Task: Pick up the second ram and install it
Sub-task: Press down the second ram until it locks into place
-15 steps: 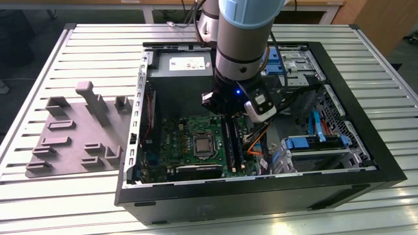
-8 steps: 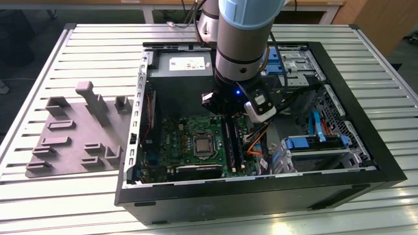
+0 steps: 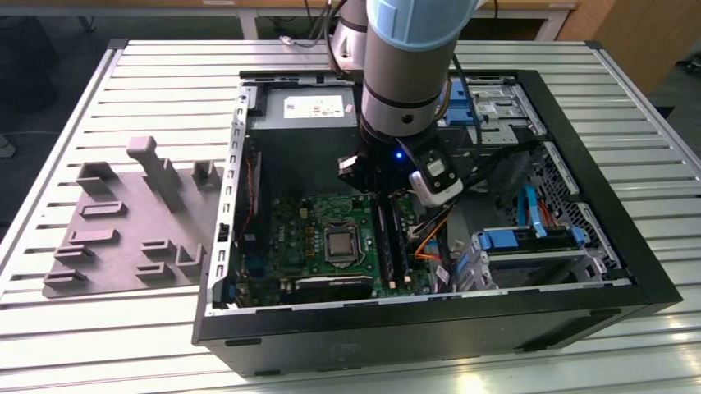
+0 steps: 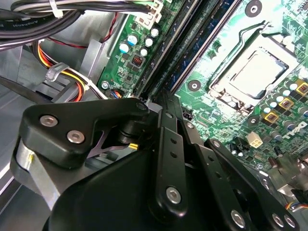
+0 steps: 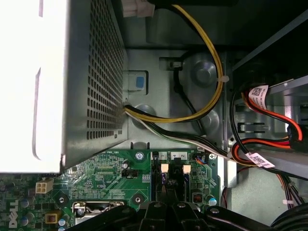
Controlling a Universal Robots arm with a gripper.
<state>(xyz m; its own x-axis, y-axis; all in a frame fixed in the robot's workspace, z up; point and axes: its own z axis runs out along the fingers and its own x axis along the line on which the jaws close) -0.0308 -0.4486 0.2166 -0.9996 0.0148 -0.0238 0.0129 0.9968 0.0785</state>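
The second ram [image 4: 185,55] is a long dark strip that runs along the memory slots from my fingertips, beside the green motherboard [image 4: 226,103]. My gripper [image 4: 161,96] is low inside the computer case, its black fingers [image 4: 166,139] drawn together at the far end of that strip. In the exterior view, the gripper [image 3: 378,195] hangs just above the far end of the slots [image 3: 391,238], right of the processor socket [image 3: 341,245]. In the first wrist view, the fingers [image 5: 159,211] sit over the slot ends with pale latches [image 5: 165,168]. How deep the stick sits is hidden.
The open black case [image 3: 438,328] walls in the arm on all sides. A grey power supply [image 5: 91,72] and yellow, red and black cables [image 5: 211,57] lie close behind the slots. Drive bays with blue clips [image 3: 526,240] stand at the exterior view's right. A grey fixture plate [image 3: 121,230] rests outside.
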